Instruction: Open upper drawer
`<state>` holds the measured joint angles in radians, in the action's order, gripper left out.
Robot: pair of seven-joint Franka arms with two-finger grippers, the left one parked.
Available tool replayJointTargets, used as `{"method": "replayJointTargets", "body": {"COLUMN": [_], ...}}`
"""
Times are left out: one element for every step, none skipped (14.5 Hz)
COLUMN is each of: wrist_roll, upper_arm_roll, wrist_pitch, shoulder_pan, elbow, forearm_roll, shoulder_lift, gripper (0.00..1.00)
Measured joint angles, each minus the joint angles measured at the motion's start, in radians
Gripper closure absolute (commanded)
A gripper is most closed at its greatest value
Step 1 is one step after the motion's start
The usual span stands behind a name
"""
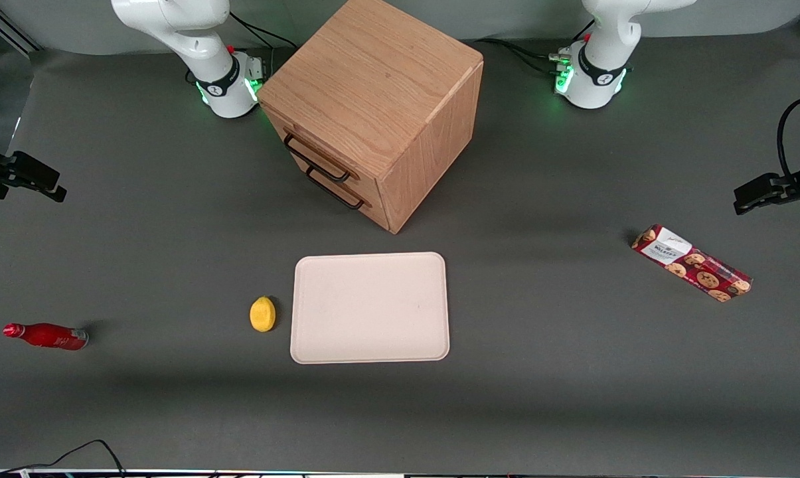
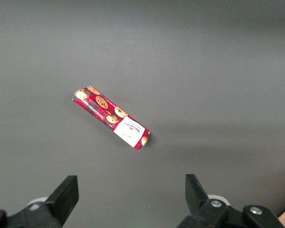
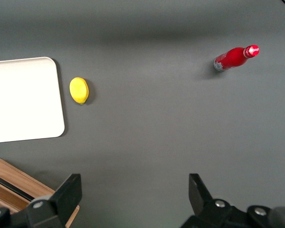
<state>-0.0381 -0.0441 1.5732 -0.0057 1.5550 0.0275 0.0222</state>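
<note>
Upper drawer (image 1: 315,154) shut, gripper (image 3: 133,199) high over bare table (image 3: 152,128) (fingers (image 3: 69,192) spread apart, released)

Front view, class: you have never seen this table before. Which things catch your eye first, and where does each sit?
The oak cabinet stands out, farthest from the camera, its upper drawer shut above the lower drawer. Nearer lies a pale tray with a lemon beside it. A red bottle stands toward the working arm's end; the hand hangs open above bare table.
</note>
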Motion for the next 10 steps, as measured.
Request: {"method": "replayJointTargets", "body": {"wrist_roll": [0.000,0.000,0.000,0.000,0.000,0.000,0.000,0.000,0.000,0.000], "upper_arm_roll": [0.000,0.000,0.000,0.000,0.000,0.000,0.000,0.000,-0.001,-0.001], "wrist_pitch": [0.000,0.000,0.000,0.000,0.000,-0.001,-0.001,-0.003,-0.004,-0.009], "shoulder_pan": [0.000,0.000,0.000,0.000,0.000,0.000,-0.001,-0.002,-0.002,-0.001], "elbow": [0.000,0.000,0.000,0.000,0.000,0.000,0.000,0.000,0.000,0.000], "forearm_roll": [0.000,0.000,0.000,0.000,0.000,0.000,0.000,0.000,0.000,0.000], "shoulder_lift": [0.000,0.000,0.000,0.000,0.000,0.000,0.000,-0.001,-0.002,-0.004], "gripper": [0.00,0.00,0.00,0.00,0.00,0.00,0.00,0.00,0.00,0.00]}}
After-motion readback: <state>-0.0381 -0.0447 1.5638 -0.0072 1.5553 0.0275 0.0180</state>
